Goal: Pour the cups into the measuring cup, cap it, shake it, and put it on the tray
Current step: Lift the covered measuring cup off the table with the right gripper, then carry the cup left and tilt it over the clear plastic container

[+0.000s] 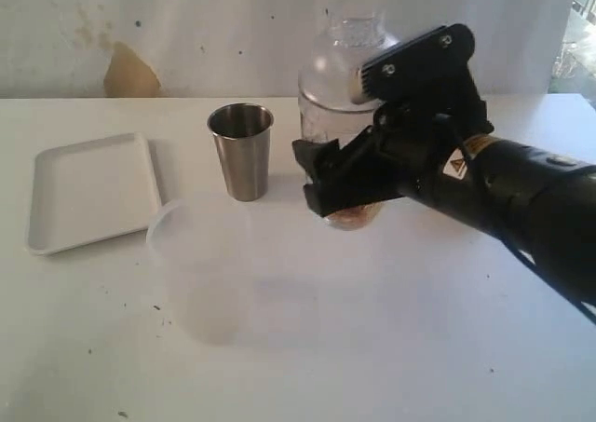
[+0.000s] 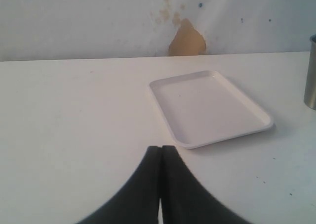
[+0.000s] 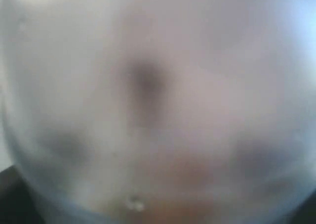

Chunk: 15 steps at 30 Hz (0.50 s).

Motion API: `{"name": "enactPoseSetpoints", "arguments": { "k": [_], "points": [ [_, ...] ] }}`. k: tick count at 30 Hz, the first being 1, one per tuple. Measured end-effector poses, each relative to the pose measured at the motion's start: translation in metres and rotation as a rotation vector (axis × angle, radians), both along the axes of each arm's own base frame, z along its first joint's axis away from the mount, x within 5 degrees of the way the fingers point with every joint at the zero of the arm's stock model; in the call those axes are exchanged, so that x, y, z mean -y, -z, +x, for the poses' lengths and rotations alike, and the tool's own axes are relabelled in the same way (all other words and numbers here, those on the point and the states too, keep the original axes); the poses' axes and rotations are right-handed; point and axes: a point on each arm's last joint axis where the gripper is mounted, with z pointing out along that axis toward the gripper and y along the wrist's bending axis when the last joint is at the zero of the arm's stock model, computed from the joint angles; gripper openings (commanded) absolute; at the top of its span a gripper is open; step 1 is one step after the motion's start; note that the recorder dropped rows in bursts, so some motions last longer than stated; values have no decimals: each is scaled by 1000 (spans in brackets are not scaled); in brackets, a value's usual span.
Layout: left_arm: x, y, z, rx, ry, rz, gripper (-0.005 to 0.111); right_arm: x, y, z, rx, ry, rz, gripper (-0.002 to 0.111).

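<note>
Right gripper, jaws spread wide, straddles the clear measuring cup and grips it. The cup, brownish at its base, is held in the air beside the steel tumbler. Left gripper is pinched together near the tray.

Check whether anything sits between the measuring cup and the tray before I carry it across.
Yes. The steel tumbler stands upright roughly on the straight line from the measuring cup to the tray. The frosted cup stands nearer the camera, beside the tray's near right corner. Lifting over the tumbler looks safest.
</note>
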Motion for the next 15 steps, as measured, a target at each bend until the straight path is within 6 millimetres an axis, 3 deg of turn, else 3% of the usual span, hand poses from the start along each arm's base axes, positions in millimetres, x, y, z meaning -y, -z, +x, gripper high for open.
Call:
{"name": "enactPoseSetpoints", "arguments": {
  "k": [5,15],
  "points": [
    [0,0,0,0,0,0,0,7,-2,1,15,49,41,0],
    [0,0,0,0,0,0,0,2,-4,-5,19,-6,-4,0]
  ]
}}
